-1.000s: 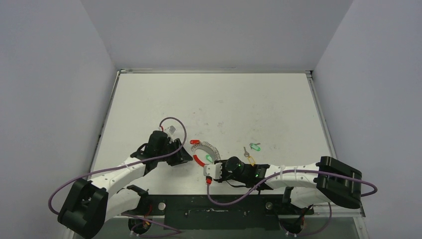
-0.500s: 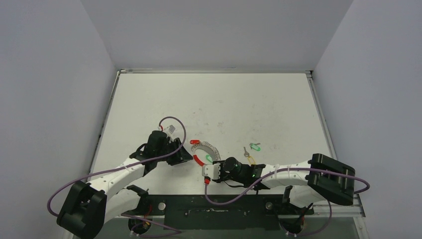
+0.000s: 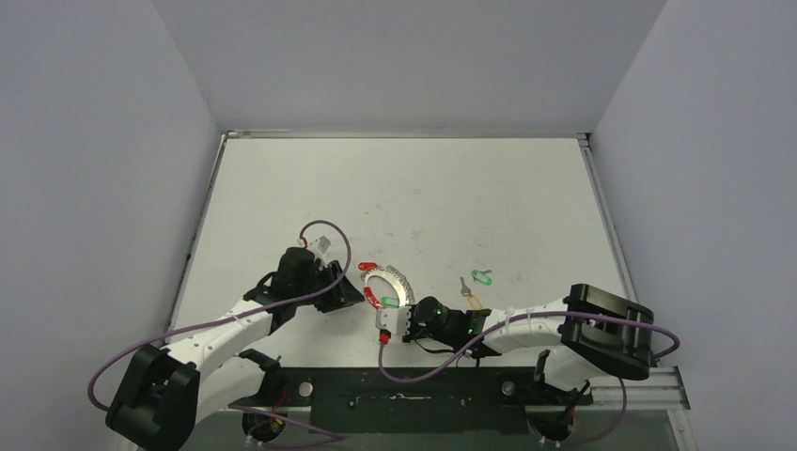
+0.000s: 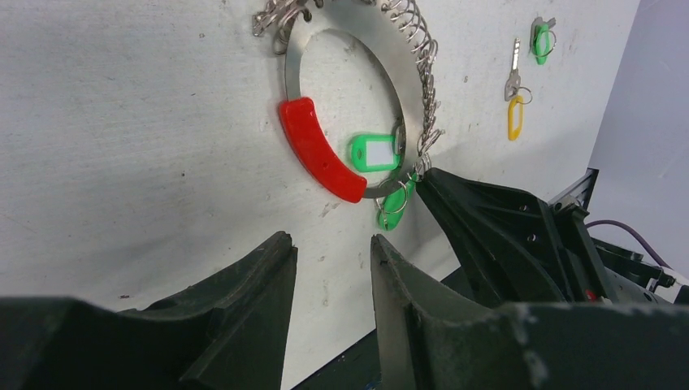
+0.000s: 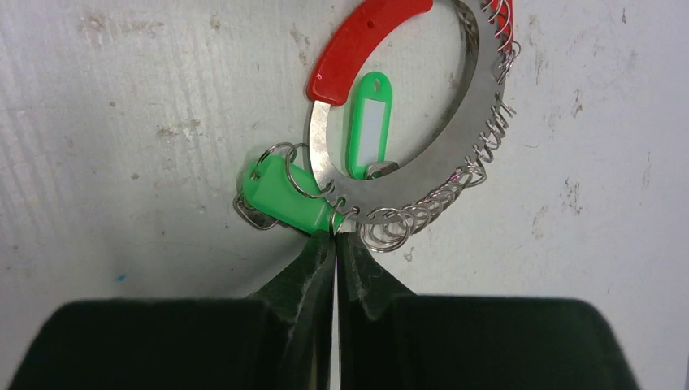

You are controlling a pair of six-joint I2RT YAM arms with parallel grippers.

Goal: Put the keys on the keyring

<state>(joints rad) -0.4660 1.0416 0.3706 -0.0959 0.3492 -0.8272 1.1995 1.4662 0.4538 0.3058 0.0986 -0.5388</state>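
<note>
The keyring (image 5: 481,106) is a flat silver band with a red plastic segment (image 5: 361,41) and several small wire loops. A green tag (image 5: 370,122) and a green-headed key (image 5: 284,195) hang on it. My right gripper (image 5: 335,238) is shut, pinching the keyring's near edge beside that green key. In the top view the keyring (image 3: 398,282) lies between the grippers. My left gripper (image 4: 333,248) is open and empty, just short of the red segment (image 4: 318,150). A yellow key (image 4: 515,118) and another green key (image 4: 540,41) lie loose. A red key (image 3: 367,268) lies by the keyring.
The loose green key (image 3: 483,277) and yellow key (image 3: 471,299) lie right of the keyring, close to the right arm (image 3: 526,324). The table's near edge and a black rail (image 3: 404,395) are just behind both grippers. Purple cables loop off both arms.
My right arm has moved slightly left and its gripper has closed on the keyring. The ring now shows as a fuller oval. The left gripper has barely moved.
</note>
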